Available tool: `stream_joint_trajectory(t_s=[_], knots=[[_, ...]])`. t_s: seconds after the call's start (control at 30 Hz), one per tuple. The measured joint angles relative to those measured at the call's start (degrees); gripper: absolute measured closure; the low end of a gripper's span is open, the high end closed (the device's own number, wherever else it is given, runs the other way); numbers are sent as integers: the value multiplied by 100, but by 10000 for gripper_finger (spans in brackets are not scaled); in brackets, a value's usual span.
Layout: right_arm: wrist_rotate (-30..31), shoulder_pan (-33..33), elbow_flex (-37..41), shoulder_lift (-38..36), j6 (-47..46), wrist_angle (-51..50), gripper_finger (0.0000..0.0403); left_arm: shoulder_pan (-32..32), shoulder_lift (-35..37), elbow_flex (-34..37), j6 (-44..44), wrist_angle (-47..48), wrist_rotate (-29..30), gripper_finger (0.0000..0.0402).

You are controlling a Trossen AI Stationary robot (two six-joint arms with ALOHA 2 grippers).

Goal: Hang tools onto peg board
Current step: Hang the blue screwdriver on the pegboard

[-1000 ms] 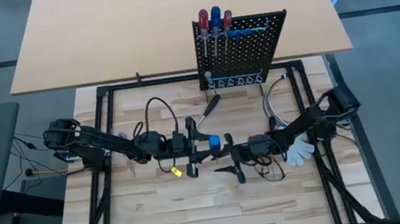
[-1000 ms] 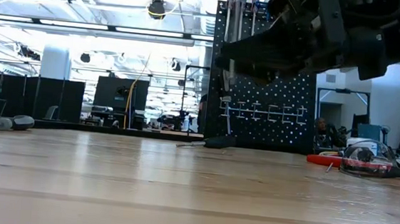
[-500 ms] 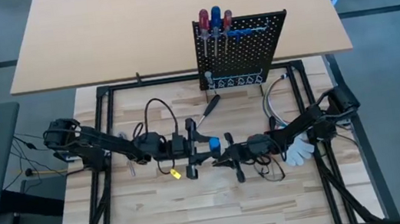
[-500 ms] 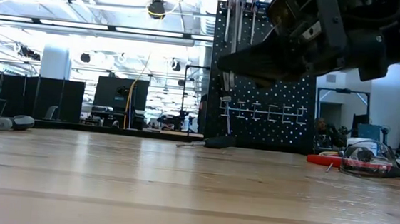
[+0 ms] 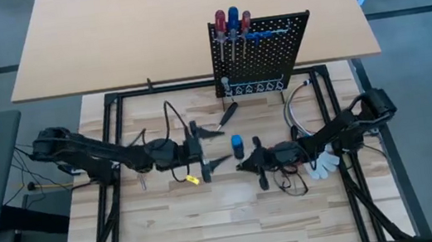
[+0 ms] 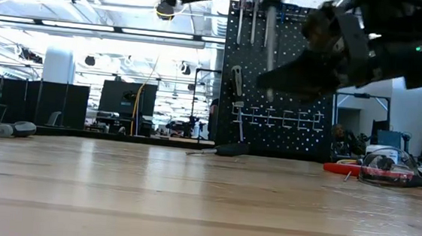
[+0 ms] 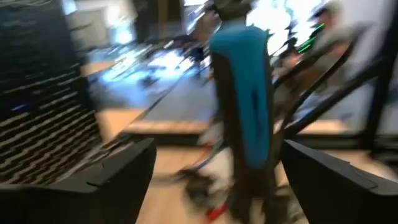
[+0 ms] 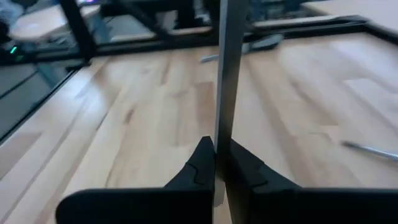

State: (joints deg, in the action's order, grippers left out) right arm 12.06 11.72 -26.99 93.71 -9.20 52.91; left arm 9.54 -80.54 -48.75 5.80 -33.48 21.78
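Right gripper (image 8: 216, 163) clamps blue-handled screwdriver (image 5: 236, 142) shaft | left gripper (image 5: 207, 149) spread wide, empty

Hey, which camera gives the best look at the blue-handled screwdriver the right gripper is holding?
The left wrist view: the blue-handled screwdriver fills the frame, upright between the open left gripper fingers. The high view shows only its blue end. The right wrist view shows the shaft clamped in the right gripper. The low view shows a thin shaft.

Overhead, straight down on the pale wooden slatted tabletop (image 5: 213, 222). Low, level across it toward the black perforated metal peg board (image 6: 303, 103), shared with overhead (image 5: 274, 51). Wrists close in, facing forward.
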Motion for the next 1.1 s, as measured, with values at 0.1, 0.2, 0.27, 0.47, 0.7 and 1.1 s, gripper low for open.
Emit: stream_joint_trajectory(t_s=[0.1, 0.2, 0.27, 0.47, 0.7, 1.1], knots=[[350, -66, 331, -489, -106, -15, 388, 71, 327, -4, -55, 790, 427, 56], [655, -218, 451, -1044, -99, -549, 388, 145, 433, -4, -208, 1319, 582, 58], [732, -412, 417, -1494, -73, -1135, 388, 194, 401, 1, -328, 1545, 630, 59], [759, -1331, -93, -2960, 451, -2782, 388, 291, 8, 34, -440, 1555, 769, 60], [762, -2586, -1110, -4047, 860, -4564, 388, 304, -298, 37, -452, 1540, 787, 59], [169, -4251, -2214, -3745, 1278, -5611, 389, 304, -297, 39, -410, 1462, 787, 59]])
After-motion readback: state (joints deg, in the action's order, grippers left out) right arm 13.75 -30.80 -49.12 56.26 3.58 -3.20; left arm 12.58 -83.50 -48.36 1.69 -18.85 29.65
